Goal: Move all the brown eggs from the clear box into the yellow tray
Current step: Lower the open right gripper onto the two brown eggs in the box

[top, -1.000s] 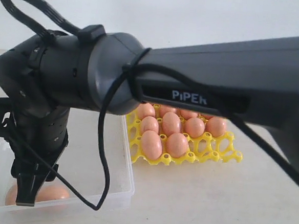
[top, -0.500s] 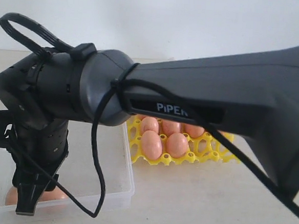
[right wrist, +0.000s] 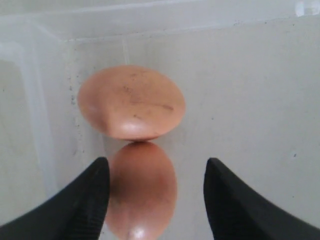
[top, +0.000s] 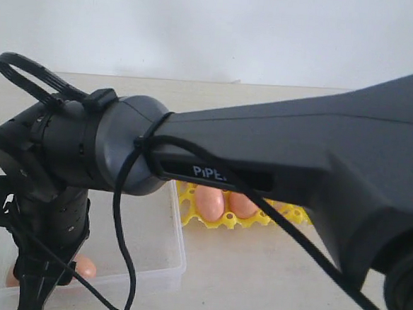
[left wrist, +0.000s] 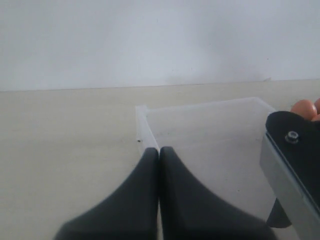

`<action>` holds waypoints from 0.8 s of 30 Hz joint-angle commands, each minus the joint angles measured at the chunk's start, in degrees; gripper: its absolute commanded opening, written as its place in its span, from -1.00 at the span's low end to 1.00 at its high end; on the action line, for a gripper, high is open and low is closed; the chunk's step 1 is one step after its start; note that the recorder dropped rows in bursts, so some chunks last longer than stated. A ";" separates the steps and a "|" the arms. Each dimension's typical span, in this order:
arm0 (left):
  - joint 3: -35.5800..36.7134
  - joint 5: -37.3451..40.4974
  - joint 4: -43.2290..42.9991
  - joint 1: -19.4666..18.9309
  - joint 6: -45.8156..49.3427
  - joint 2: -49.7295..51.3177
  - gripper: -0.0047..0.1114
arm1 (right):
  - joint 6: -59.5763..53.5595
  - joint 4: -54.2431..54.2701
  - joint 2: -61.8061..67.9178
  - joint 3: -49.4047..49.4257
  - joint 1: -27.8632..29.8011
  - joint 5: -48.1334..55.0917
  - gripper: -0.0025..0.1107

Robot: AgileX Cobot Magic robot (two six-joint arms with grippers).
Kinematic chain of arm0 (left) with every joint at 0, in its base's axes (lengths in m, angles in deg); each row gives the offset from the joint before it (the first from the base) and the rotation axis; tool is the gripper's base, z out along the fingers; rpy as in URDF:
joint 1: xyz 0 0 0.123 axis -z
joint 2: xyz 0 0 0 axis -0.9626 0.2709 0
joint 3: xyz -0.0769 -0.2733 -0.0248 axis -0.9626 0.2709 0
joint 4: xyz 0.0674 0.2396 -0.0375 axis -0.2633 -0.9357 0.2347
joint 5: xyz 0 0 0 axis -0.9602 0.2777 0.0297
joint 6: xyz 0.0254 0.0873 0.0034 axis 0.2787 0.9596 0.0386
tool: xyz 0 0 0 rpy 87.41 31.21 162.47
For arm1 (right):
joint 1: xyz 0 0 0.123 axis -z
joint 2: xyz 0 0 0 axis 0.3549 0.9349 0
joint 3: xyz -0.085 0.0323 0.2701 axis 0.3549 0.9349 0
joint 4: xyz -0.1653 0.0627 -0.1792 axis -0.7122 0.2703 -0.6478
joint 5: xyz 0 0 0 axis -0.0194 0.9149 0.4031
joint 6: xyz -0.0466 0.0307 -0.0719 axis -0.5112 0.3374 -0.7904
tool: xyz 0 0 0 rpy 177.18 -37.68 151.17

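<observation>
The right gripper [right wrist: 156, 165], jaws spread, is being poised over the nearer of two touching brown eggs [right wrist: 142, 192] in a corner of the clear box [right wrist: 37, 105]. It is best being centred and closed gently, so the farther egg [right wrist: 131, 102] is not being nudged. The yellow tray [top: 291, 216] is being kept just beside the box.

2 eggs [right wrist: 131, 102] are sat inside the box [top: 155, 229], touching each other, tucked near one corner of it. The egg tray [top: 196, 217] is parked just right of the box in ext. view, w/ more eggs [top: 210, 201] seated in its cups.
</observation>
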 commanded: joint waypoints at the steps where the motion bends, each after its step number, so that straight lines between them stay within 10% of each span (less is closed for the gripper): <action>1: -0.15 -0.07 0.31 0.23 0.03 -0.17 -0.99 | -0.05 0.37 0.72 -0.30 -0.03 1.55 0.00; 24: -0.15 -0.07 0.31 0.23 0.03 -0.17 -0.99 | 20.45 -4.73 0.72 -0.30 1.57 3.81 0.25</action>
